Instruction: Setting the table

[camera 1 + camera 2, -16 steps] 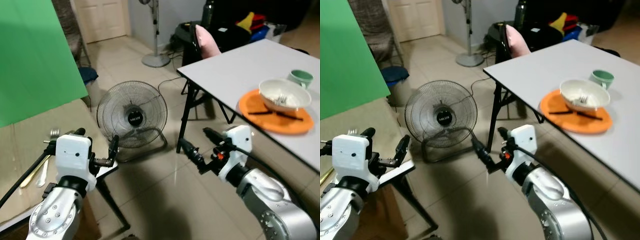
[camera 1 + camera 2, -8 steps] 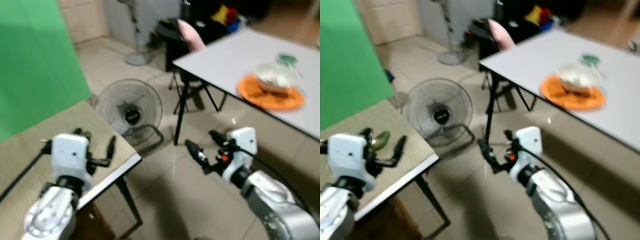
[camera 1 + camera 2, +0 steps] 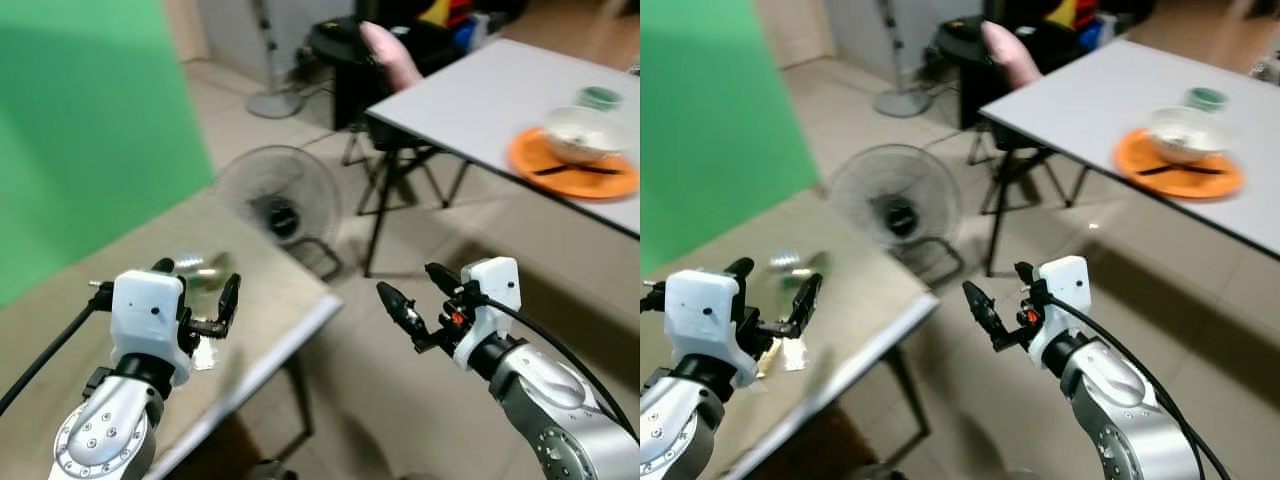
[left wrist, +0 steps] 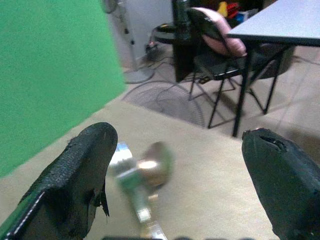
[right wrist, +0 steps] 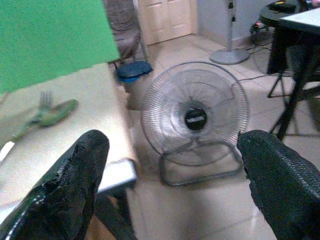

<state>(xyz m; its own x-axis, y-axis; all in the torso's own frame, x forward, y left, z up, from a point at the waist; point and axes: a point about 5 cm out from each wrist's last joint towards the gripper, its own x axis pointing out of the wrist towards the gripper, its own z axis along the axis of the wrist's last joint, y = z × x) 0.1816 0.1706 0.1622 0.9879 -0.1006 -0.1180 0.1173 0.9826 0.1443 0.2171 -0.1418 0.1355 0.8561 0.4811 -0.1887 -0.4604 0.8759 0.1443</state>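
Observation:
Blurred cutlery (image 3: 203, 271), a fork and greenish spoon-like pieces, lies on the beige table (image 3: 270, 300) at my left. My left gripper (image 3: 197, 283) hovers over that table near the cutlery (image 4: 141, 173), open, with nothing between its fingers. My right gripper (image 3: 417, 294) hangs open over the tiled floor beyond the beige table's corner, holding nothing. On the white table (image 3: 480, 100) at far right stands an orange plate (image 3: 573, 172) with a white bowl (image 3: 585, 129) and dark chopsticks, and a green cup (image 3: 600, 97) behind it.
A floor fan (image 3: 280, 198) stands on the tiles between the two tables. A green screen (image 3: 80, 130) rises behind the beige table. A black chair with a pink cushion (image 3: 388, 52) is at the white table's far end. A blue bin (image 5: 132, 70) sits near a door.
The camera has swung left: the beige table now spreads wider under my left gripper and the white table has slid to the right edge. Both grippers stay open as before.

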